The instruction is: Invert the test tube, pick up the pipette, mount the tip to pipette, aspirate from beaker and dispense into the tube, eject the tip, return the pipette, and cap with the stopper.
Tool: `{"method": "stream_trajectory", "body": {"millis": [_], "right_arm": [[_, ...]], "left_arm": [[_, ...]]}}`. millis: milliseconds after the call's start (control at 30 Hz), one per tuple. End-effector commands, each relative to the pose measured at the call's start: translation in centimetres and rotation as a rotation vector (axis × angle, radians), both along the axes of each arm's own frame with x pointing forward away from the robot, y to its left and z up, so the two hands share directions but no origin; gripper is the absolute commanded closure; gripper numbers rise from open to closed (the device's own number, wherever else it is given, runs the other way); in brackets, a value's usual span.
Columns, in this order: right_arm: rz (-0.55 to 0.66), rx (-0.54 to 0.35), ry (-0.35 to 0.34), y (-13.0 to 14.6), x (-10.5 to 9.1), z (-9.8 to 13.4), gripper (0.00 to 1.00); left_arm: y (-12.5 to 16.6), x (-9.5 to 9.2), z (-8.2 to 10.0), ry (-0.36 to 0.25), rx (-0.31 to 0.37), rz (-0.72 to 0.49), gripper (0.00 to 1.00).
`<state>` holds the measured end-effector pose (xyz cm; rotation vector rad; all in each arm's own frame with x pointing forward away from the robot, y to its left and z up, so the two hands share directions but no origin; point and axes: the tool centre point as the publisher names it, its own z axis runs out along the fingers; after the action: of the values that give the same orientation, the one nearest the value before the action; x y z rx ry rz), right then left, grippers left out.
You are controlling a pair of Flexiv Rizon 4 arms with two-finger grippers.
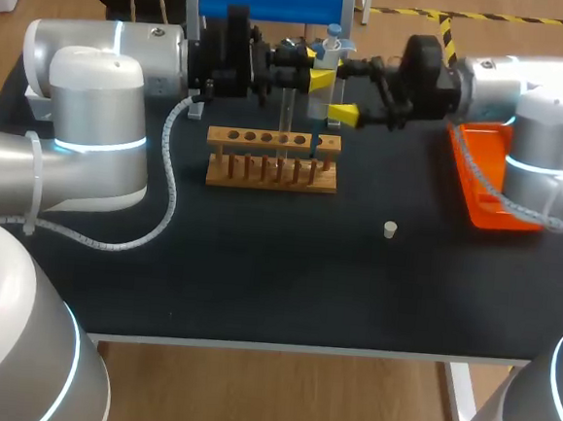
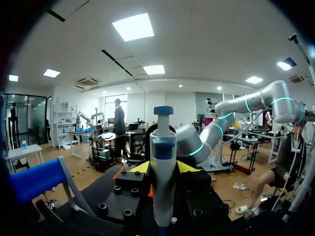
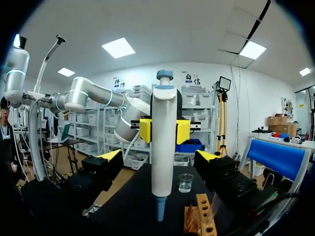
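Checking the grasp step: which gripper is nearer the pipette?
Left. The left gripper is shut on the pipette; the right gripper is open, fingers flanking it without touching.

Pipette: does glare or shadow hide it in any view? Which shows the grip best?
Right wrist view: no glare, pipette evenly lit against a pale background, left gripper plainly clamping it. Left wrist view: ceiling panels bright overhead, pipette unaffected. Head view: small amid dark clutter, hard to make out.

One pipette [image 3: 163, 142], one beaker [image 3: 185, 182], one stopper [image 1: 389, 230], one wooden rack [image 1: 274, 141], one orange tray [image 1: 481, 179].
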<state>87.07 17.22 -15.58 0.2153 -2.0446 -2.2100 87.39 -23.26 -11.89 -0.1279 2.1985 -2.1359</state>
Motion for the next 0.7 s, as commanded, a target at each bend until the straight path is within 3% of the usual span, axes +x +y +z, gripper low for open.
{"method": "stream_trajectory", "body": {"millis": [33,300,700], "right_arm": [[-0.038,-0.018,-0.007,-3.4,0.7,0.3,0.00],[-0.170,-0.119,0.002,-5.4,6.1,-0.9,0.00],[-0.302,-0.202,0.015,-1.9,13.4,-0.6,0.00]], "left_arm": [[0.0,-0.1,0.1,0.001,0.002,0.001,1.00],[0.0,-0.1,0.1,0.001,0.002,0.001,1.00],[0.0,-0.1,0.1,0.001,0.002,0.001,1.00]]}}
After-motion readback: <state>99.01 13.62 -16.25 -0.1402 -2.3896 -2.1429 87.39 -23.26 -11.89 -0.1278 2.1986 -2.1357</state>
